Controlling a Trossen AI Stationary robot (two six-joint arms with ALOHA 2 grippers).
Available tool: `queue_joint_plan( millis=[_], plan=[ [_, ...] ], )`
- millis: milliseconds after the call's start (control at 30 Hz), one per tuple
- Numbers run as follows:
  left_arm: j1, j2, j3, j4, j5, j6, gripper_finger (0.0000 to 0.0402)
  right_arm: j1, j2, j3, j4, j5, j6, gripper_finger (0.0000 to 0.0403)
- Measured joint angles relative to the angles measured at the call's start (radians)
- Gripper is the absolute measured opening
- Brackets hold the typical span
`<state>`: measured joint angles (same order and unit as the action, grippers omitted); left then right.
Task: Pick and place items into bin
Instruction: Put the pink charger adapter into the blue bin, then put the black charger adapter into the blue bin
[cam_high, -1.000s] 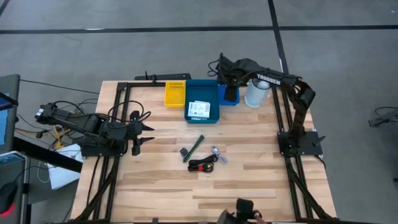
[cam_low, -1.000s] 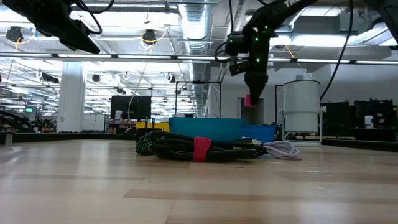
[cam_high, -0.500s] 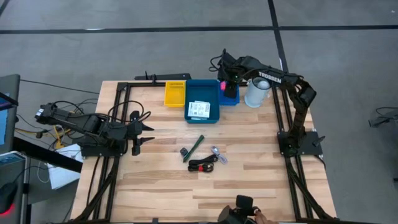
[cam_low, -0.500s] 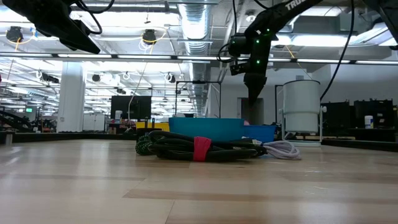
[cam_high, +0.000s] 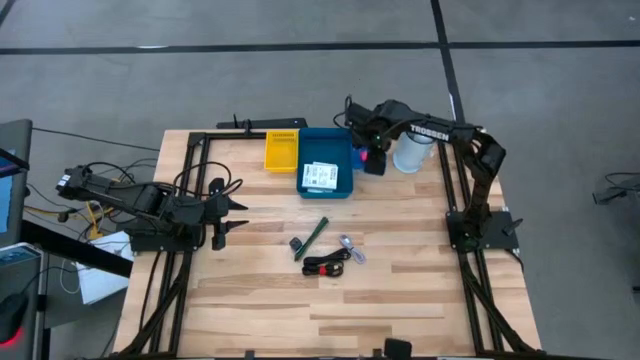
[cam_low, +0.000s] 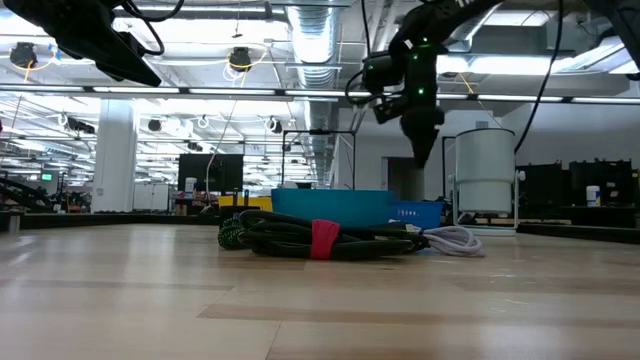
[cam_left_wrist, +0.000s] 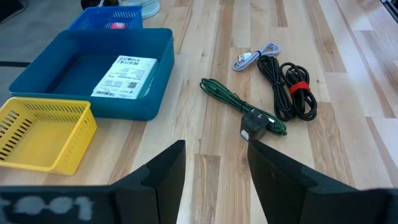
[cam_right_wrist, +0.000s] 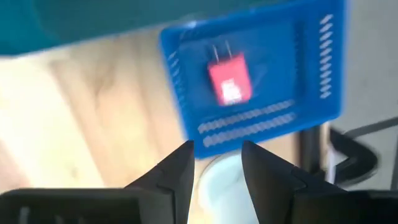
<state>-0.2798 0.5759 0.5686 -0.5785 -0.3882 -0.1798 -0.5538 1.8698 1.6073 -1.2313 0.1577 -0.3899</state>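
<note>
showing best in the right wrist view — pink plug (cam_right_wrist: 229, 81) inside blue basket (cam_right_wrist: 298, 56).

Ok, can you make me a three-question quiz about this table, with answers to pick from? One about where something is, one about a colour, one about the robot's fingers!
1. Where is the pink plug?
A. in the small blue basket
B. in the yellow basket
C. on the bare wood

2. What colour is the braided cable by the black cable?
A. orange
B. green
C. white

3. What are the right gripper's fingers doing?
A. squeezing the plug
B. holding a card
C. apart, holding nothing

Answers:
1. A: the right wrist view shows it lying inside that basket.
2. B: the left wrist view shows it green.
3. C: there is a gap between the fingers, and the plug lies beyond them.
</note>
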Motion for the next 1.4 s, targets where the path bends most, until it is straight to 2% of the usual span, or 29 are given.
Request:
queue_joint_plan(
  millis=[200,367,567,833,1033,1233,1400],
  plan=[
    [0.0,0.0,0.0,0.0,0.0,0.0,0.0164,0.05,0.0,-0.002,-0.159,-0.021,0.12,0.0122],
    [0.0,0.0,0.0,0.0,0.0,0.0,0.0164,0.097,0.0,-0.039,-0.218,-0.14,0.203,0.0121],
    [0.0,0.0,0.0,0.01,-0.07,0.083,0.0164,0.18,0.0,-0.128,-0.177,-0.249,0.217,0.0122],
    [0.0,0.0,0.0,0.009,-0.07,0.086,0.0164,0.302,0.0,-0.287,-0.056,-0.26,0.239,0.0119],
    [0.0,0.0,0.0,0.023,-0.066,0.09,0.0164,0.397,0.0,-0.374,0.003,-0.263,0.325,0.0118],
    [0.0,0.0,0.0,0.177,-0.087,0.138,0.0164,0.491,0.0,-0.428,0.089,-0.261,0.4,0.0118],
    [0.0,0.0,0.0,0.354,-0.045,0.203,0.0164,0.556,0.0,-0.458,0.12,-0.246,0.462,0.0118]
  ],
)
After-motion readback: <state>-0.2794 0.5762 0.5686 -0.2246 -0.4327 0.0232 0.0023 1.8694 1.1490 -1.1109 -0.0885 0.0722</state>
